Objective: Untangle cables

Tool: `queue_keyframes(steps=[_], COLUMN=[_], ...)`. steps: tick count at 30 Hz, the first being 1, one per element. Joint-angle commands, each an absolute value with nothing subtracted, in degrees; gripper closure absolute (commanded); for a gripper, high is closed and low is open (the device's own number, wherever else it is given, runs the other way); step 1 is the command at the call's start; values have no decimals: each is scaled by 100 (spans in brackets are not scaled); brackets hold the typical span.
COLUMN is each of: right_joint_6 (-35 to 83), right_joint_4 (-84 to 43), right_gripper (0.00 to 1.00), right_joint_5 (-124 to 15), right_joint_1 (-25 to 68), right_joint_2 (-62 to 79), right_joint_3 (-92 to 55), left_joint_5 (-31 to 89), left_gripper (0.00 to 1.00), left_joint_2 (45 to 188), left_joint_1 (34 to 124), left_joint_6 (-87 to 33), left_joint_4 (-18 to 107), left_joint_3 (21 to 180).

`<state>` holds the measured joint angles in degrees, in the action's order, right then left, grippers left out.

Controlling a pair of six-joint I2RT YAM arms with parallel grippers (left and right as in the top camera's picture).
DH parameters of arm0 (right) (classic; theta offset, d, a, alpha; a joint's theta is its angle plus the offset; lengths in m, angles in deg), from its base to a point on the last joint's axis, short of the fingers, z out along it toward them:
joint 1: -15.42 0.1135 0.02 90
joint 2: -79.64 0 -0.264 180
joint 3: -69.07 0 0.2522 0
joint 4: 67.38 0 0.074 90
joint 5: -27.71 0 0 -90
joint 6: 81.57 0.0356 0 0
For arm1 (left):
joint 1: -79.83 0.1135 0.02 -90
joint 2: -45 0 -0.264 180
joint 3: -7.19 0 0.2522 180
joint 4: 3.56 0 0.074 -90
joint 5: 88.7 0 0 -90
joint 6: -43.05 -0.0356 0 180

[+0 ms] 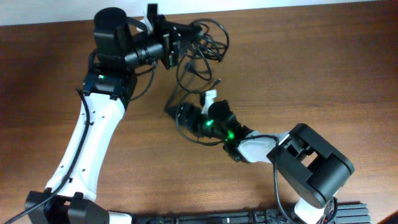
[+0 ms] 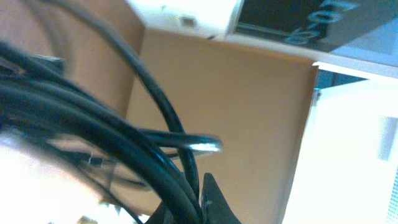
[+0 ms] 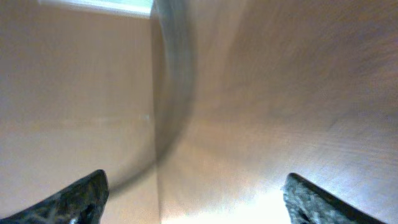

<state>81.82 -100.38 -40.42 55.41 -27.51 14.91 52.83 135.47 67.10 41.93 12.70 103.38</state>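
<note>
The cables (image 1: 208,38) are a bundle of thin black cords in loose loops at the top middle of the wooden table. One strand hangs down to a small plug (image 1: 216,81). My left gripper (image 1: 184,45) is shut on the bundle. In the left wrist view the thick black strands (image 2: 124,134) run between its fingers (image 2: 200,208). My right gripper (image 1: 173,108) is open below the bundle, near a strand that trails down to it. In the right wrist view its fingers (image 3: 199,199) are wide apart with nothing between them, and a blurred dark strand (image 3: 169,81) crosses ahead.
The wooden table (image 1: 323,68) spreads to the right and left of the arms. A white wall or panel (image 2: 354,149) shows at the right of the left wrist view. A dark rail (image 1: 249,218) runs along the table's front edge.
</note>
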Motion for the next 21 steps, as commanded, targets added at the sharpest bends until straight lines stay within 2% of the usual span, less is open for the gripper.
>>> queue_keyframes(steps=[1, 6, 7, 9, 10, 12, 13, 14, 17, 21], right_joint_6=[6816, 5673, 5384, 5817, 6927, 6975, 5638, 4763, 4444, 3863], right_joint_4=[-9732, -7789, -7312, -7800, -8718, -9821, -10702, -11024, -10980, -10949], right_gripper=[15, 15, 9, 1, 1, 0, 2, 2, 1, 1], right_joint_5=[-2809, -2672, -2709, -2661, -2722, -2757, -2416, -2812, -4617, -4798], right_joint_1=[5674, 5169, 4935, 4616, 4463, 4594, 4883, 5128, 5178, 5143], right_joint_2=[-2745, -2570, -2330, -1989, -2000, -2048, -2048, -2048, -2048, -2046], right_joint_3=[1425, 1425, 1425, 1423, 1423, 1425, 1425, 1423, 1390, 1150], left_joint_5=[5036, 5102, 5159, 5301, 5294, 5226, 4977, 4903, 5032, 5014], left_gripper=[100, 100, 100, 100, 100, 100, 100, 100, 100, 100], left_joint_2=[13401, 13401, 13401, 13401, 13401, 13401, 13401, 13401, 13401, 13401], left_joint_1=[7201, 7934, 8089, 8056, 7931, 7715, 7621, 7545, 7300, 7007], left_joint_6=[4173, 4173, 4175, 4180, 4269, 4641, 4654, 4757, 4750, 4750], left_joint_4=[936, 936, 942, 1117, 1421, 1764, 1895, 2144, 2717, 2745], left_joint_3=[10450, 10450, 10450, 10450, 10450, 10450, 10450, 10450, 10450, 10450])
